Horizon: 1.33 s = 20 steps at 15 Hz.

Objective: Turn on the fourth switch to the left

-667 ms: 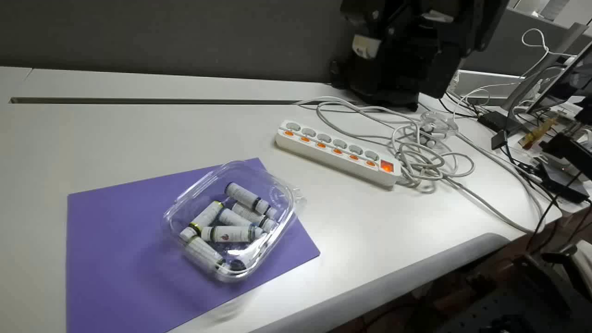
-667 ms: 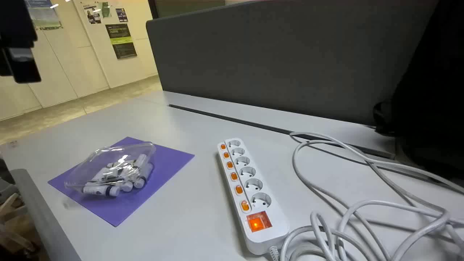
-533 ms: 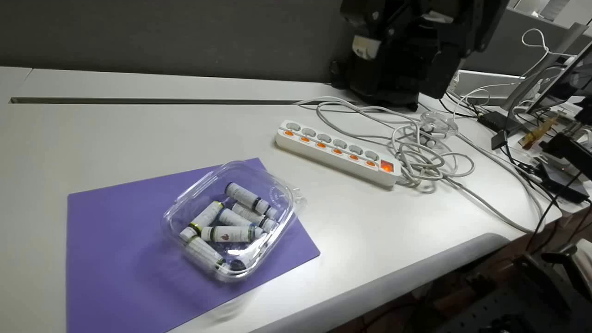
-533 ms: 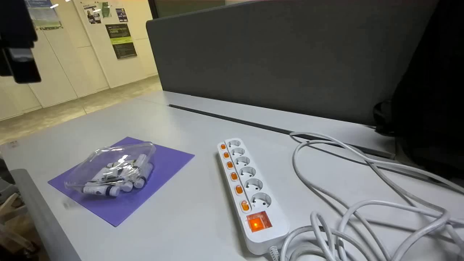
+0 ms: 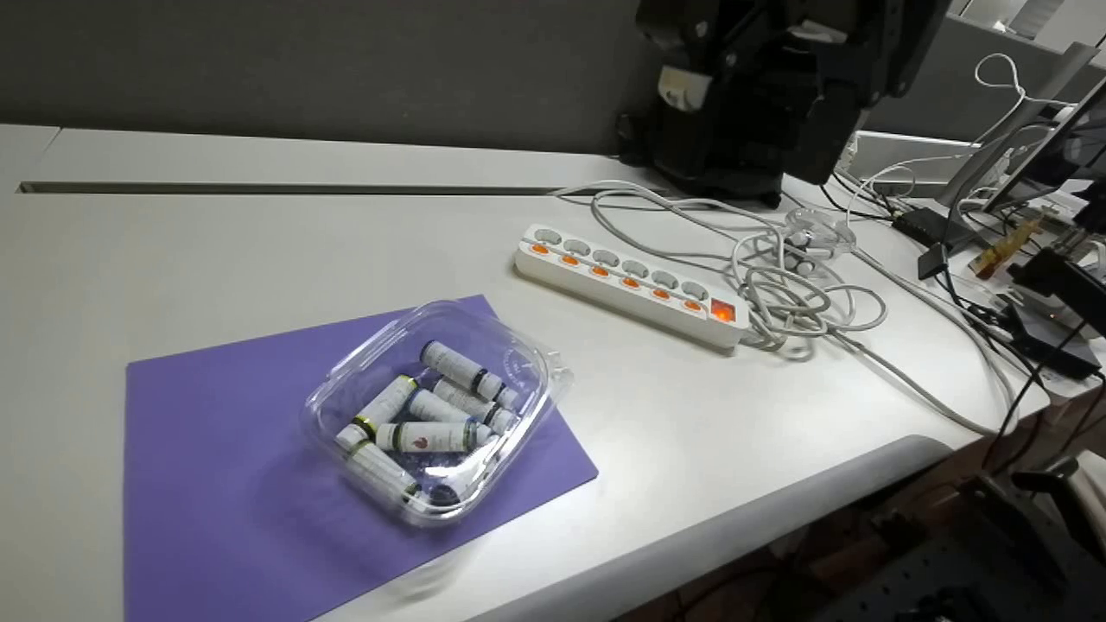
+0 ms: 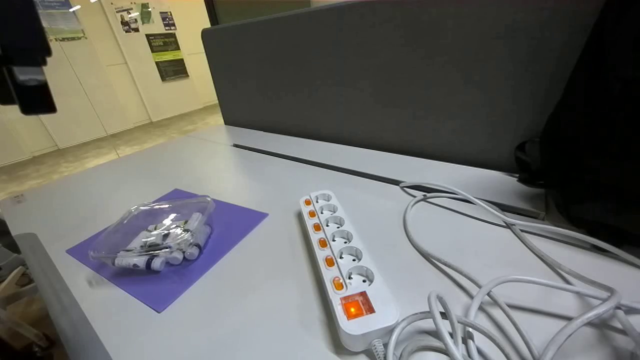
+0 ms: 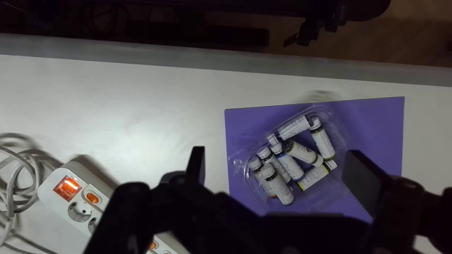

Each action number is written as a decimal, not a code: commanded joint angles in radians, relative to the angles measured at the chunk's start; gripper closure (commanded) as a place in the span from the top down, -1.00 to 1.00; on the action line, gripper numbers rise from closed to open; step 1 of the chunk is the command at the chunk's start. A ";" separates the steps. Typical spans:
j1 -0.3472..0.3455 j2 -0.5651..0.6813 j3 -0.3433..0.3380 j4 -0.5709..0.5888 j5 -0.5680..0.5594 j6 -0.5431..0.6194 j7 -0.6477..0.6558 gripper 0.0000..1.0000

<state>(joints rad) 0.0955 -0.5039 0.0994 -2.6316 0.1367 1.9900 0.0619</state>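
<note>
A white power strip (image 5: 626, 298) lies on the table and also shows in an exterior view (image 6: 345, 250). A row of small orange switches (image 6: 322, 243) runs beside its sockets. I cannot tell which are on. A larger red switch (image 6: 356, 306) glows at the cable end. In the wrist view, my gripper (image 7: 275, 154) is open and empty, its jaws wide apart, high above the purple sheet. The strip (image 7: 63, 208) is at lower left there, partly hidden by the gripper. Dark arm or gripper parts show at an exterior view's upper left edge.
A clear plastic box (image 5: 432, 415) with several small bottles (image 5: 432, 436) stands on a purple sheet (image 5: 216, 449), beside the strip. Loose white cables (image 5: 795, 302) are heaped at the strip's cable end. A dark bulky object (image 5: 743, 104) stands by the grey partition (image 5: 302, 69).
</note>
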 commanded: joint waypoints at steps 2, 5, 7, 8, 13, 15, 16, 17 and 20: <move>-0.012 0.008 0.009 -0.007 -0.016 0.047 0.038 1.00; -0.055 0.053 0.002 -0.017 -0.035 0.203 0.089 1.00; -0.098 0.113 -0.005 -0.020 -0.062 0.344 0.132 1.00; -0.118 0.149 -0.009 -0.017 -0.076 0.407 0.148 1.00; -0.219 0.351 -0.007 0.033 -0.195 0.610 0.276 1.00; -0.233 0.433 -0.021 0.066 -0.231 0.639 0.325 0.48; -0.232 0.474 -0.031 0.085 -0.243 0.652 0.348 0.32; -0.227 0.509 -0.044 0.104 -0.249 0.657 0.364 0.19; -0.201 0.609 -0.088 0.172 -0.224 0.670 0.379 -0.23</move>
<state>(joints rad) -0.1344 0.0044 0.0528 -2.5487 -0.0808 2.6596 0.3803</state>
